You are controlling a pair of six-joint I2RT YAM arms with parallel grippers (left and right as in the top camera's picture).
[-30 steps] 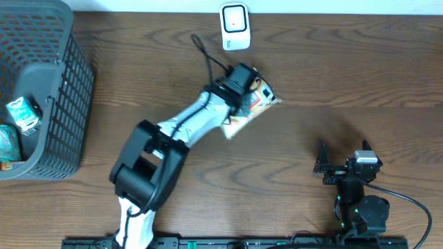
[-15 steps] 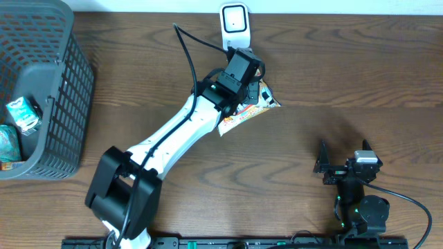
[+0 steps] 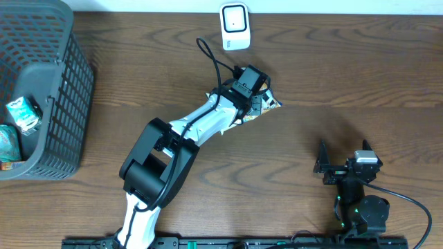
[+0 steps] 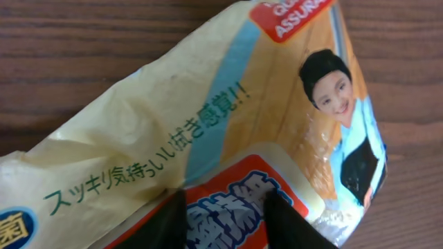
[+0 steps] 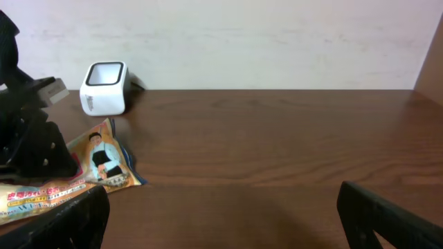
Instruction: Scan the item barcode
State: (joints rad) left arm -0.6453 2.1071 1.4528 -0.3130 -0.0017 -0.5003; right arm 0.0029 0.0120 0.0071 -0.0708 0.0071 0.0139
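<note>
The item is a flat yellow and orange wipes packet (image 3: 272, 104) printed with a woman's picture, lying on the wooden table below the white barcode scanner (image 3: 234, 26). My left gripper (image 3: 256, 98) sits right over it and hides most of it from above. In the left wrist view the packet (image 4: 208, 104) fills the frame, and the left gripper (image 4: 225, 211) has its dark fingers apart over the red label. No barcode shows. The right gripper (image 3: 342, 168) rests open at the front right, far from the packet (image 5: 97, 162) and the scanner (image 5: 104, 88).
A dark mesh basket (image 3: 62, 104) stands at the left edge with a few packaged goods (image 3: 24, 114) inside. The left arm's cable loops up toward the scanner. A pale wall runs behind the table's far edge.
The left arm has pulled back from just under the scanner, down and to the right. The packet now lies flat on the table, and the left jaws have parted.
</note>
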